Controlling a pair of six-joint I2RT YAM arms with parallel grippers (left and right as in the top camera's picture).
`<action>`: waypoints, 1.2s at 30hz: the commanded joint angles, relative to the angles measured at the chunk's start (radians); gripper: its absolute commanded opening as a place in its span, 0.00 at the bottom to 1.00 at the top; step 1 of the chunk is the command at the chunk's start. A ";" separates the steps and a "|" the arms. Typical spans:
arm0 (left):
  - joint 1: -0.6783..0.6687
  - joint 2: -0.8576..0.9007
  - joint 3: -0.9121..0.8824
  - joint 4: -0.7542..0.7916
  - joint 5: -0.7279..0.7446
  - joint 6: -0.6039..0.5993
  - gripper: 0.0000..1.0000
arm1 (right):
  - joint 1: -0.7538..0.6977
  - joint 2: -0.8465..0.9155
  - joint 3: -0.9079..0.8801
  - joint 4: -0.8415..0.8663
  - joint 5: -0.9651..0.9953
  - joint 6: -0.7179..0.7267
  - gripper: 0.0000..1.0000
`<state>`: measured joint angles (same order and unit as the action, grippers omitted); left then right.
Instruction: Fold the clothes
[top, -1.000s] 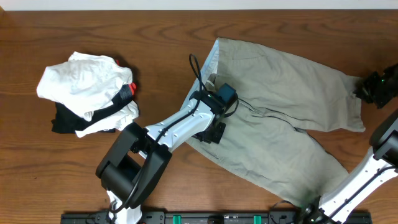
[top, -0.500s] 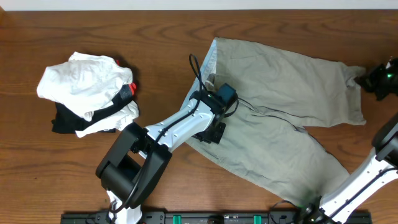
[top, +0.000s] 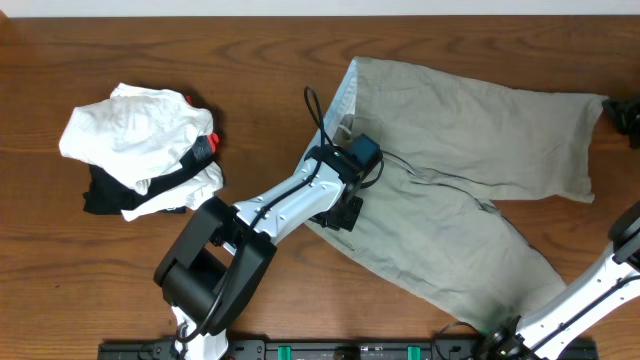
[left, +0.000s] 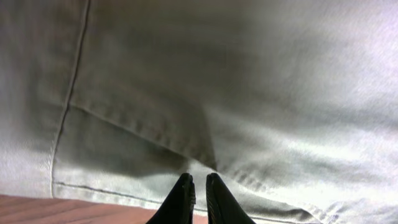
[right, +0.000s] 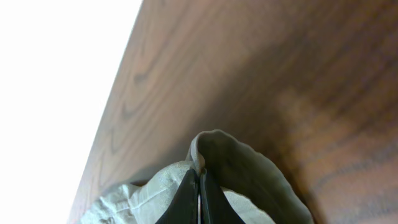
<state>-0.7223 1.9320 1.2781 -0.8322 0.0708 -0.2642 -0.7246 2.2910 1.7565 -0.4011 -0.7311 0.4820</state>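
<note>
overhead: the shorts (top: 460, 170) lie spread over the middle and right of the table (top: 270, 60), waist toward the centre. one leg runs straight out to the right edge, the other slants down toward the near right corner. the left gripper (top: 342, 215) sits on the waist edge, at the near left end of the cloth. the right gripper (top: 618, 112) is at the far leg's hem and mostly cut off by the frame, so i can't read its fingers here. that leg's long axis runs left to right between the two grippers. i judge any fold has to carry the hem back along that line toward the waist, and the right arm (top: 590, 290) is the nearer one for it. the near leg's hem is partly hidden behind that arm. the pile of white and black garments (top: 140, 150) sits well apart on the left.

left wrist: the fingers are pressed almost together at the cloth's edge, with bare wood showing at lower left. a crease runs down to the tips, so i take it they pinch a fold of the shorts (left: 249, 93), though the cloth between them isn't visible.

right wrist: the fingers are closed tight on the curled hem of the shorts (right: 242, 168), lifted off the wood. the rest of the garment is mostly out of frame.
</note>
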 joint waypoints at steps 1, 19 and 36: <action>0.004 0.009 0.008 -0.005 -0.016 0.005 0.11 | 0.005 0.010 -0.002 0.040 -0.032 0.030 0.01; 0.014 -0.105 0.061 -0.004 -0.043 0.005 0.28 | -0.033 -0.090 -0.002 -0.039 -0.268 -0.267 0.47; 0.242 -0.646 0.117 -0.122 -0.154 0.007 0.50 | 0.243 -0.256 -0.072 -0.681 0.715 -0.247 0.12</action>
<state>-0.5106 1.3025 1.3960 -0.9360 -0.0635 -0.2615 -0.5270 2.0083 1.7283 -1.0798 -0.2638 0.1730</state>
